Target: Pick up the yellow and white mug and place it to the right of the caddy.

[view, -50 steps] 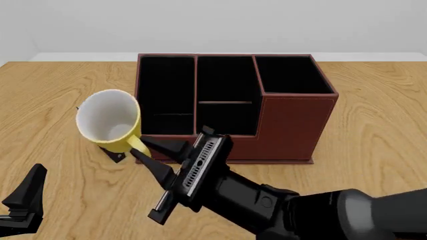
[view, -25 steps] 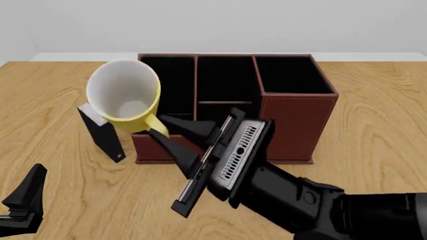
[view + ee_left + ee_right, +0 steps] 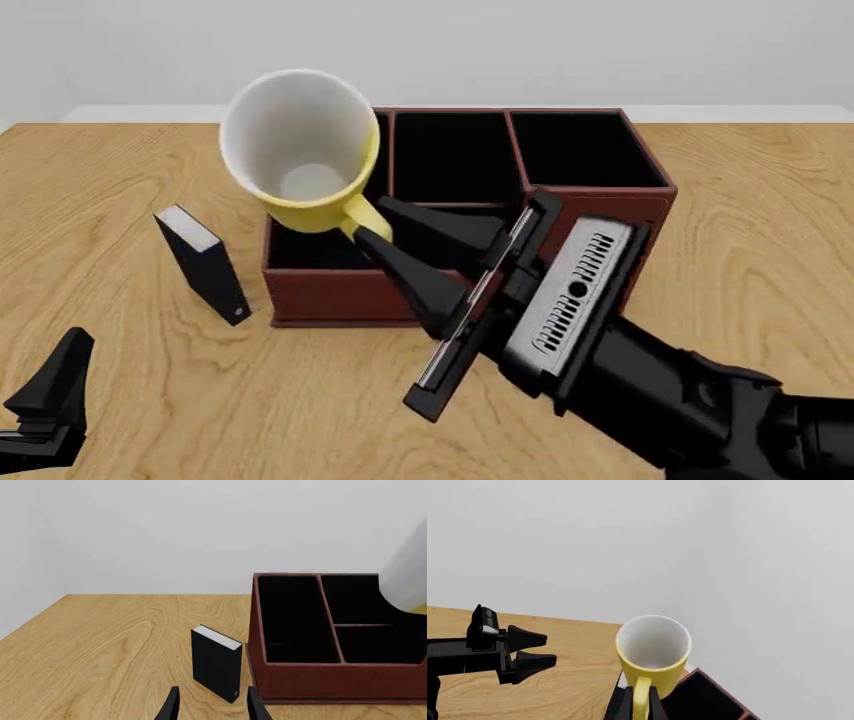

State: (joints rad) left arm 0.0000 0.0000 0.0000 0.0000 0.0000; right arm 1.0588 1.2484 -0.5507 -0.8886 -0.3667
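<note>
The yellow and white mug [image 3: 300, 150] hangs in the air above the left end of the caddy [image 3: 587, 235], tilted so its white inside faces the front camera. My right gripper [image 3: 366, 232] is shut on its yellow loop handle. In the right wrist view the mug [image 3: 654, 647] sits just past the shut fingers [image 3: 624, 702], with a corner of the caddy [image 3: 714, 700] below. My left gripper [image 3: 51, 395] rests low at the table's near left, open and holding nothing. Its fingertips [image 3: 172, 707] point toward the caddy [image 3: 320, 682].
A small thin black book-like box [image 3: 200, 262] stands upright just left of the caddy and shows close ahead as the black box [image 3: 215, 662] in the left wrist view. Bare wooden table [image 3: 747, 270] lies to the caddy's right.
My right gripper has carried the mug up and to the right, from the air in front of the black box to above the caddy's left compartment. The left arm has stayed still.
</note>
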